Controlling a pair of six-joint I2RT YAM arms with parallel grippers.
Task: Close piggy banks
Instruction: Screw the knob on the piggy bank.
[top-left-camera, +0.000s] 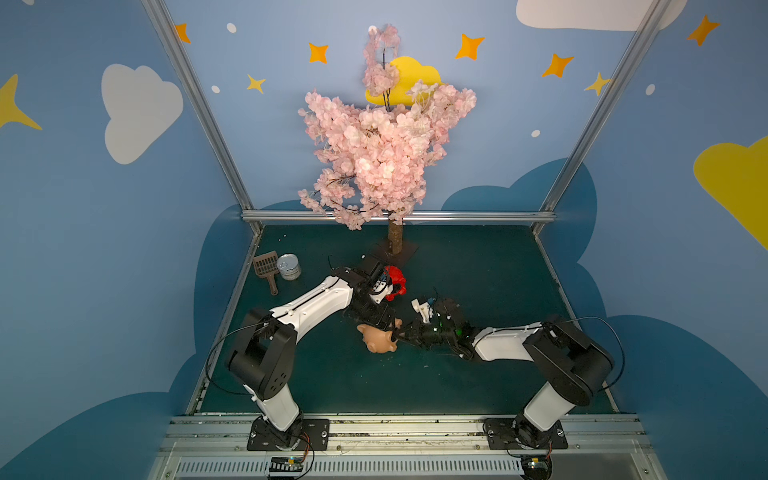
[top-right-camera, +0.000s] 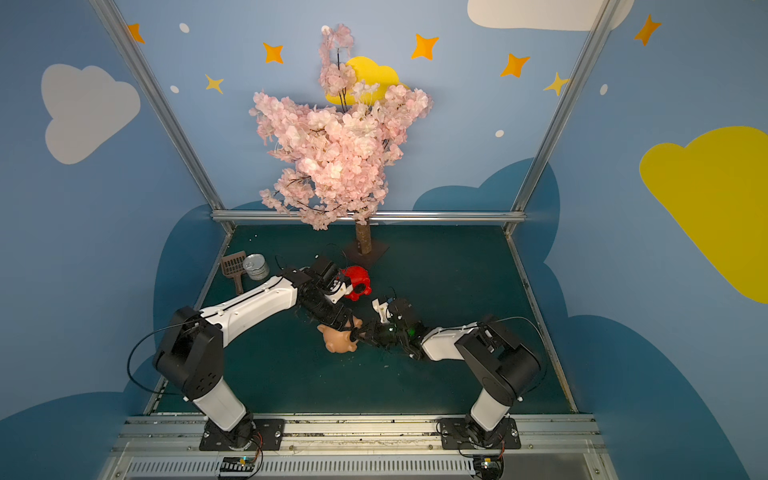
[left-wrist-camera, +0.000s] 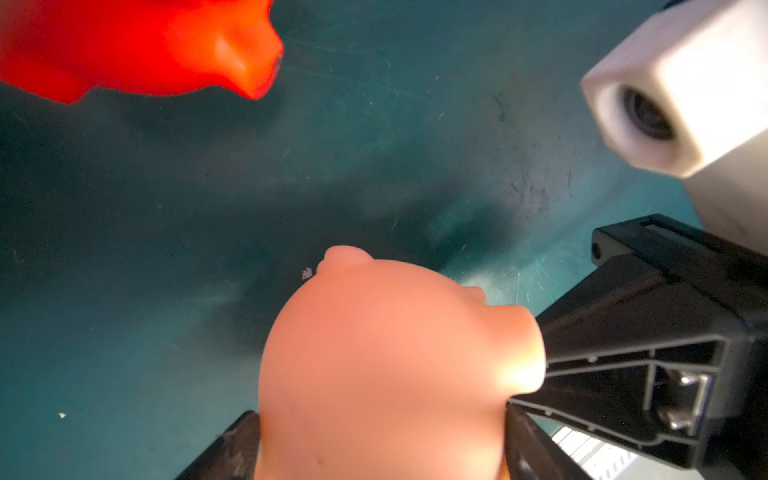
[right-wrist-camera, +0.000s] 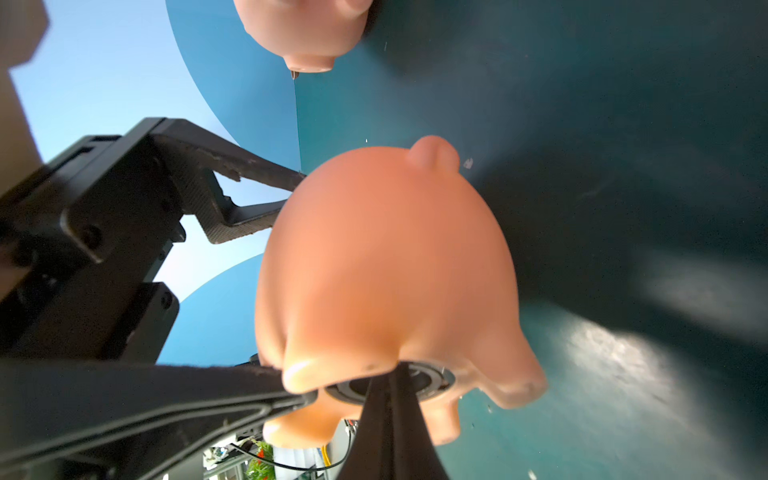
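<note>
A peach-pink piggy bank (top-left-camera: 377, 341) (top-right-camera: 338, 343) sits mid-table, and my left gripper (top-left-camera: 384, 326) (left-wrist-camera: 378, 415) is shut on its body, one finger on each flank. It lies tilted, belly and legs toward my right gripper (top-left-camera: 400, 332) (right-wrist-camera: 392, 374). That gripper is shut, its tips touching the round grey plug (right-wrist-camera: 432, 380) in the belly. The red piggy bank (top-left-camera: 395, 282) (left-wrist-camera: 124, 45) stands just behind the left wrist. The right wrist view shows a second peach piggy bank (right-wrist-camera: 307, 37) beyond the held one; it does not show in the top views.
A silver tin can (top-left-camera: 289, 267) and a brown scoop (top-left-camera: 266, 270) lie at the back left. A pink blossom tree (top-left-camera: 374, 145) stands on a dark base plate (top-left-camera: 405, 251) at the back middle. Blue walls enclose the green table (top-left-camera: 478, 291).
</note>
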